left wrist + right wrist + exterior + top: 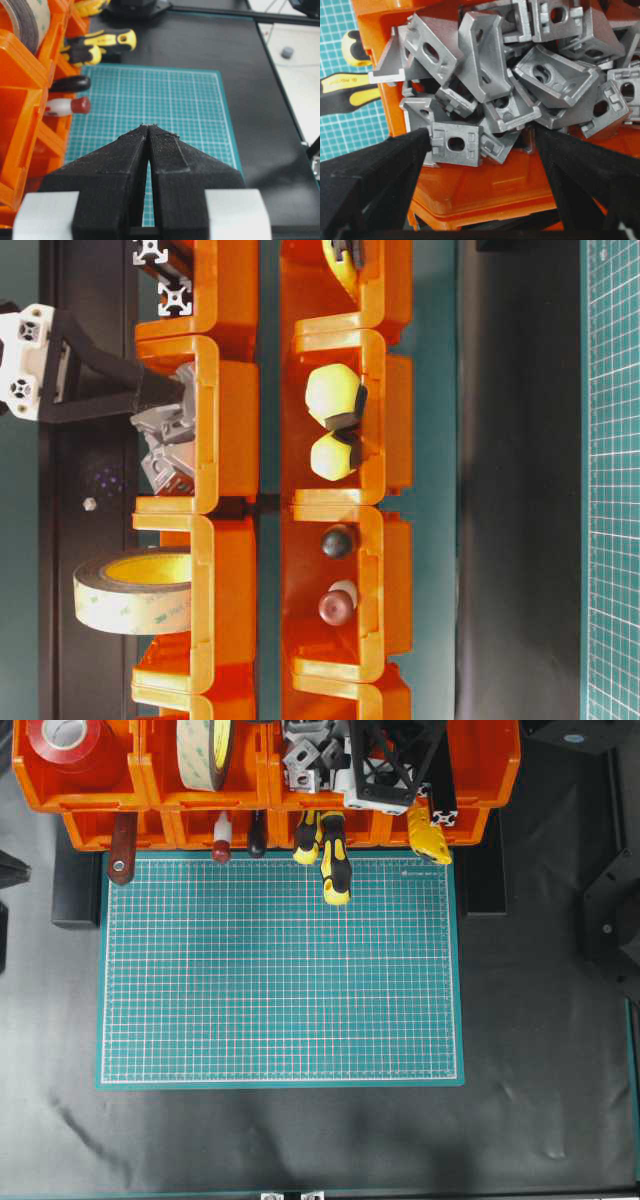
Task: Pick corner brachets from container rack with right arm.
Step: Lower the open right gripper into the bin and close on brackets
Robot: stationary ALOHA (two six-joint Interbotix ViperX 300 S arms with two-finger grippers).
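Note:
The container rack point(150, 790) is a bright orange set of bins across the far edge. One upper bin holds a heap of silver-grey corner brachets point(308, 758), seen close in the right wrist view point(520, 75). My right gripper point(372, 770) reaches down into that bin. It is open wide point(480, 142), its black fingers point(385, 170) on either side of the heap's near edge, and the left finger touches a bracket with an oval hole point(455, 145). The table-level view shows it entering the bin point(170, 398). My left gripper point(149, 126) is shut and empty to the left of the green mat.
A green cutting mat point(280, 970) covers the table's middle. Yellow-black screwdrivers point(333, 860) stick out of the lower bins. A red tape roll point(65, 740), a beige tape roll point(205, 750) and black slotted bars point(440, 800) fill neighbouring bins.

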